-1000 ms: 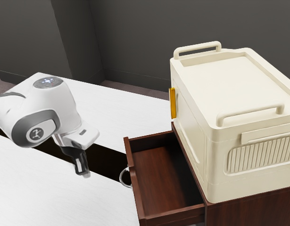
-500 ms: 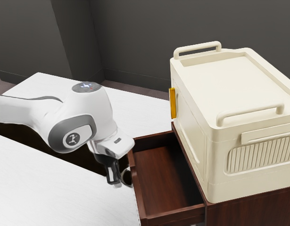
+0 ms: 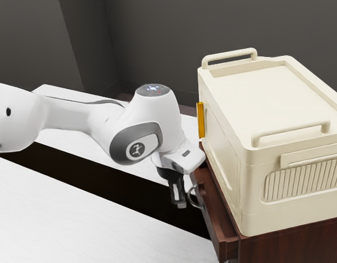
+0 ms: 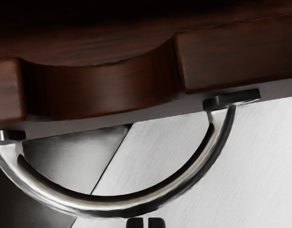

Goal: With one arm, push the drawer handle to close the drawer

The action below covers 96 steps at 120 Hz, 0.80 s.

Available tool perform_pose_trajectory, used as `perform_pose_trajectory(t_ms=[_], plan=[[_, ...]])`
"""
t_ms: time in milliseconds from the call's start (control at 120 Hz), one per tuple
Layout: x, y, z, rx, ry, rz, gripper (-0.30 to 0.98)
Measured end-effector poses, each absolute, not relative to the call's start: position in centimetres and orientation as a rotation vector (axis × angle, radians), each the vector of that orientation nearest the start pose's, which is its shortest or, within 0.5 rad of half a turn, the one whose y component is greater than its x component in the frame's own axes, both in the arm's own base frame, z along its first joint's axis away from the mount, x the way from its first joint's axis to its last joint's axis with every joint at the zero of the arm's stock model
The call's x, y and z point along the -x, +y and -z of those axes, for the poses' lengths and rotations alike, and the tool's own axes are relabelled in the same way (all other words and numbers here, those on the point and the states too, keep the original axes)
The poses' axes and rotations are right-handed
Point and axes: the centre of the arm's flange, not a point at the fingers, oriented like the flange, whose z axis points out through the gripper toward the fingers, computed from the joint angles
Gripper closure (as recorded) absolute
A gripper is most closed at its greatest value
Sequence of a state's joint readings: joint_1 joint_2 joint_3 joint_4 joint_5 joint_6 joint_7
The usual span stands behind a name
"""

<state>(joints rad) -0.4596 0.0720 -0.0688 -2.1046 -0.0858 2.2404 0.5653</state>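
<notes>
- Drawer handle (image 4: 119, 206): curved metal bow, fixed at both ends to the drawer front (image 4: 108, 90); lies just ahead of the tool (image 3: 182, 204), between it and the drawer front.
- Handle's long axis: runs along the drawer front, crosswise to the push; the bow bulges toward the tool.
- Tool: narrow, fingertips almost together, nothing seen between them; tips close beside the bow's middle. Contact cannot be confirmed.
- Drawer (image 3: 222, 222): partly open, a short strip of its inside exposed ahead of the tool, beyond the handle. Judged well along, not finished.
- Cabinet (image 3: 294, 241): beyond the drawer, cream case (image 3: 278, 109) standing on it.
- Arm (image 3: 97, 118): the only one; reaches in from behind the tool, over the white counter (image 3: 97, 213).
- Next, judged: push straight ahead toward the cabinet, tips centred on the bow. Risk: sliding off the rounded metal.
</notes>
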Motion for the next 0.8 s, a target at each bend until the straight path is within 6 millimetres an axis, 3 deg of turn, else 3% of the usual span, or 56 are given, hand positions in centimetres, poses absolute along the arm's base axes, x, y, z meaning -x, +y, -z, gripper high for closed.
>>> perform_pose_trajectory(t_ms=[158,317,450,575,617,650,717,800], plan=[[-50.4,-30.4,-38.9,2.78,1.619,0.125,0.79],[-51.9,-30.4,-38.6,2.636,1.824,0.141,0.79],[-49.1,-29.7,-38.4,2.688,1.783,0.084,0.79],[-44.8,-26.5,-41.4,2.768,1.706,0.052,0.79],[-45.7,-23.3,-43.0,2.827,1.619,0.031,0.79],[-47.9,-18.3,-44.5,2.906,1.473,0.024,0.79],[-52.2,-9.0,-49.6,2.999,1.195,0.069,0.79],[-54.6,-2.7,-53.5,3.029,0.986,0.067,0.72]])
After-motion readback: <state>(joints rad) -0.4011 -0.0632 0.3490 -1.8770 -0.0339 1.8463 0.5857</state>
